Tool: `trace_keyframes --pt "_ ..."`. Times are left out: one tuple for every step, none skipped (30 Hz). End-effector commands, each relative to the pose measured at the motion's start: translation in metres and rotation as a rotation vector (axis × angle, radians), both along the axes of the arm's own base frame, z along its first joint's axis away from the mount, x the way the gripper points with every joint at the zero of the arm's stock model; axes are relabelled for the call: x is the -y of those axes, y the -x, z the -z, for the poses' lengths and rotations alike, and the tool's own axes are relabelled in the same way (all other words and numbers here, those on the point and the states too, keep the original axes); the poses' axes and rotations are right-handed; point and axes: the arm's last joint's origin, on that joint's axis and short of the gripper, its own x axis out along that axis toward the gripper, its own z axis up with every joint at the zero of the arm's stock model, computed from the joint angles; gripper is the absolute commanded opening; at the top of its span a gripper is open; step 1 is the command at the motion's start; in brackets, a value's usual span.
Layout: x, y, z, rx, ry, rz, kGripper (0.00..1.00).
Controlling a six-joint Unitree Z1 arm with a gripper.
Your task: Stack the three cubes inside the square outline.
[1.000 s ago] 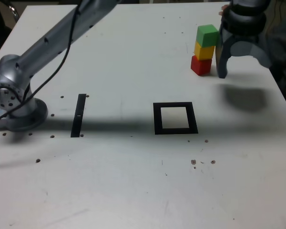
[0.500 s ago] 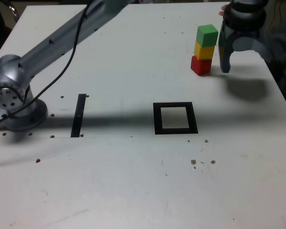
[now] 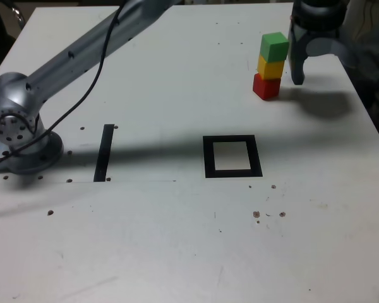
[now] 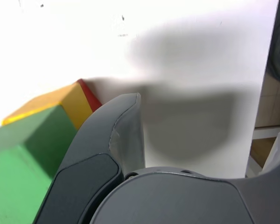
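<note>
1. Three small matte cubes stand in one tower on the white table (image 3: 177,240), toward the far edge on the exterior view's right.
2. The red cube (image 3: 266,86) sits at the bottom, touching the table; the yellow cube (image 3: 270,65) rests on it, and the green cube (image 3: 274,46) tops the tower.
3. The three look equal in size, and the tower leans slightly toward the exterior view's right, each cube a little offset from the one under it.
4. In the wrist view the green cube (image 4: 23,163) fills the near corner, with the yellow cube (image 4: 56,103) and a sliver of the red cube (image 4: 89,94) behind it.
5. The square outline (image 3: 232,156) is a flat black frame with a white centre; it lies nearer the camera, well apart from the tower, with nothing inside it.
6. A thin black strip (image 3: 104,152) lies on the exterior view's left, near the arm's base (image 3: 19,136).
7. The pincer (image 3: 319,66) hangs just beside the tower on the exterior view's right, its jaws spread wide and holding nothing.
</note>
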Motion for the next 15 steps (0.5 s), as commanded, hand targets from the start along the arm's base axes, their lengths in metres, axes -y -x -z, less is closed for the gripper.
trace_keyframes --pt "-0.0028 0.0006 -0.0009 0.001 0.000 -0.004 1.00" --pt "-0.0035 0.0010 -0.0008 -0.001 0.001 -0.005 1.00" --pt "-0.0039 0.0014 -0.0007 -0.004 0.001 -0.006 1.00" --pt "-0.0041 0.0018 -0.0007 -0.006 0.002 -0.007 1.00" --pt "-0.0042 0.0022 -0.0008 -0.009 0.003 -0.007 1.00" --pt "-0.0042 0.0027 -0.0011 -0.011 0.003 -0.007 1.00" --pt "-0.0039 0.0032 -0.0014 -0.014 0.004 -0.007 1.00" --pt "-0.0037 0.0037 -0.0017 -0.017 0.005 -0.007 1.00" --pt "-0.0034 0.0043 -0.0022 -0.019 0.005 -0.007 1.00" --pt "-0.0031 0.0049 -0.0026 -0.022 0.006 -0.006 1.00" --pt "-0.0029 0.0056 -0.0031 -0.025 0.006 -0.006 1.00" --pt "-0.0026 0.0063 -0.0036 -0.028 0.006 -0.006 1.00" --pt "-0.0023 0.0074 -0.0047 -0.031 0.006 -0.006 1.00" --pt "-0.0021 0.0083 -0.0056 -0.033 0.006 -0.006 1.00" --pt "-0.0019 0.0092 -0.0066 -0.035 0.006 -0.006 1.00"
